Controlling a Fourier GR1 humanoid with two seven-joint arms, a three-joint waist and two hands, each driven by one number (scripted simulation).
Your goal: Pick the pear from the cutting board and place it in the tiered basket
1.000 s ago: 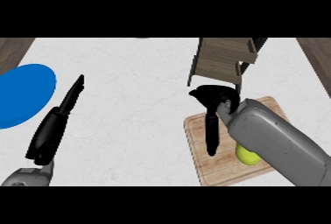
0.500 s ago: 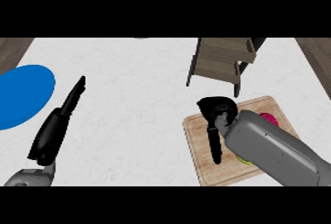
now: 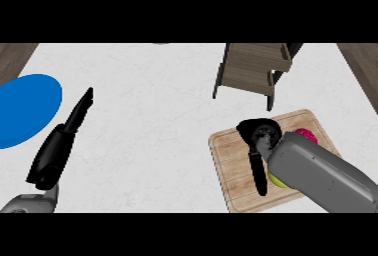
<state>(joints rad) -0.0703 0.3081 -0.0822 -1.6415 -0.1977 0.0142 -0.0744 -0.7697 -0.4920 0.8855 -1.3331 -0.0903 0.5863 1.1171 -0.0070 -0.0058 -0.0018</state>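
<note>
The pear (image 3: pixel 275 179) lies on the wooden cutting board (image 3: pixel 235 150) at the right. Only a yellow-green sliver of it shows beside my right forearm. My right hand (image 3: pixel 258 132) hovers over the board's middle, open, with one long black finger (image 3: pixel 258 172) stretched toward the near edge just left of the pear. Nothing is in this hand. The tiered basket (image 3: pixel 251 70), made of dark wooden slats, stands behind the board at the upper right. My left hand (image 3: pixel 62 142) rests open at the left, fingers straight and pointing away.
A magenta object (image 3: pixel 304 135) sits on the board's right side, partly behind my right forearm. A blue plate (image 3: pixel 22 107) lies at the counter's left edge. Dark wood borders the white counter at both upper corners.
My right hand has drawn back from near the basket and moved farther over the cutting board. Its forearm now covers most of the pear. The left hand has not moved.
</note>
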